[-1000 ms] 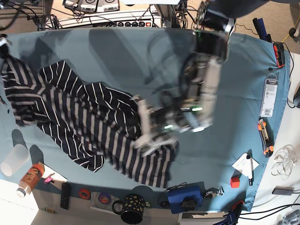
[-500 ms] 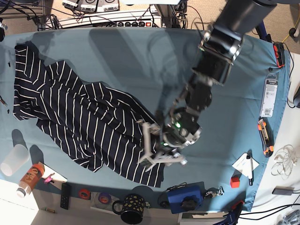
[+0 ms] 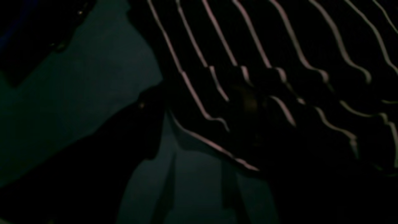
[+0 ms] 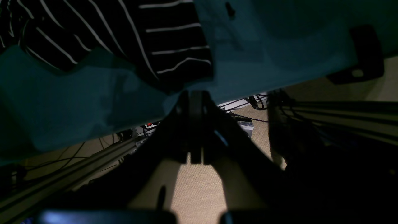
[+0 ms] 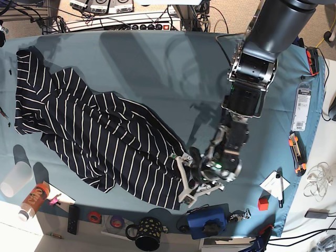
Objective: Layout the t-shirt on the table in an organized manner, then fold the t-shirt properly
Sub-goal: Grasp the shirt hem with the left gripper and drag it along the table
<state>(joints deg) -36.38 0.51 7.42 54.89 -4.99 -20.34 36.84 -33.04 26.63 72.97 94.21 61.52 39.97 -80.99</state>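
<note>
Left wrist view: the picture is very dark. The navy t-shirt with thin white stripes [image 3: 279, 77] fills the upper right, its hem edge running diagonally down toward the middle; the teal cloth-covered tabletop [image 3: 77, 93] shows to the left and below. The left claw's own fingers are lost in shadow here. No writing can be read.

Right wrist view: the right claw [image 4: 196, 102] is clenched, its two dark fingers pressed together with nothing between them. A striped corner of the t-shirt [image 4: 161, 40] lies just above the fingertips, close to the tabletop's [image 4: 279, 46] edge; whether tips and cloth touch cannot be told. Beige carpet floor [image 4: 199, 186] and cables lie below the claw. No label is legible.

Base view: the left claw [image 5: 193, 181] stands released, its pale fingers [image 5: 181, 167] about half open, right at the lower right corner of the t-shirt [image 5: 100, 142], holding none of it. The garment stretches from there away up and to the picture's left across the tabletop [image 5: 157, 68], rumpled, not laid flat. Only a tip of the right claw shows at the upper left edge. A white tag [image 5: 302, 107] lies far to the claw's right; its print is too small to read.
</note>
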